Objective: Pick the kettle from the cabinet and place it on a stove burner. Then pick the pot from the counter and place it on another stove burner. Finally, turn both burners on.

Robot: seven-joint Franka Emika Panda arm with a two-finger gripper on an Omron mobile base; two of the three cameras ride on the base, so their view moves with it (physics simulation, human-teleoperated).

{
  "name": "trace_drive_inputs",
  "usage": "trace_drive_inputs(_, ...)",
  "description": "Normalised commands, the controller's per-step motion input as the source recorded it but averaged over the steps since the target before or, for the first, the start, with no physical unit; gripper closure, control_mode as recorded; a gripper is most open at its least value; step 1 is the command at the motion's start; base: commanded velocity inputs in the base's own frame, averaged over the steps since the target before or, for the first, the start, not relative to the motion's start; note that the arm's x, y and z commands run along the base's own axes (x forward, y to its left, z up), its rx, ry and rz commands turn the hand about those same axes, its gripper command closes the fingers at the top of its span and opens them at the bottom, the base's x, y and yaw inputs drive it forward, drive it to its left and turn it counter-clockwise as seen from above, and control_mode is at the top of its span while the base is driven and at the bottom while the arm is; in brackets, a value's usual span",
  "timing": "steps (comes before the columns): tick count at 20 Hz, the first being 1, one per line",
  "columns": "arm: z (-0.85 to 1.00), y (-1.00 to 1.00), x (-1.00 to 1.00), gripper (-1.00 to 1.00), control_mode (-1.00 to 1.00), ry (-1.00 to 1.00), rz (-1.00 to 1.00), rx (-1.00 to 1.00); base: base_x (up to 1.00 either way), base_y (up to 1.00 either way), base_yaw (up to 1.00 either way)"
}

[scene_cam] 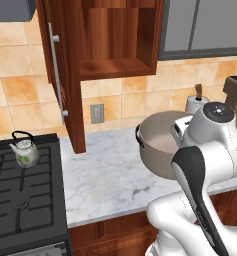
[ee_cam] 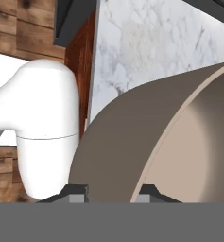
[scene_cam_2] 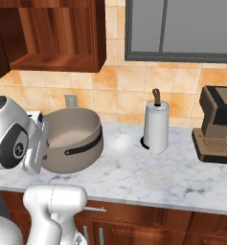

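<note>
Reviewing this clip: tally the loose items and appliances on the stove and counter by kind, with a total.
Kettle, on the stove: 1
Pot, tilted and held at its rim by the gripper: 1
Paper-towel roll, on the counter: 1
Coffee machine, on the counter: 1
Total: 4
</note>
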Motion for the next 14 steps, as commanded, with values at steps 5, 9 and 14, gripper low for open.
trace_drive_inputs(5, 0.0, 0.0, 0.0, 1.0, -1.0, 0.0, 0.0, 0.0, 0.0, 0.0, 0.0)
trace_drive_inputs(9, 0.0, 0.0, -0.24, 1.0, -1.0, -0.1, -0.01, 0.0, 0.0, 0.0, 0.0)
trace_drive_inputs(14, 0.0, 0.0, 0.0, 1.0, 1.0, 0.0, 0.0, 0.0, -0.73, 0.0, -0.05)
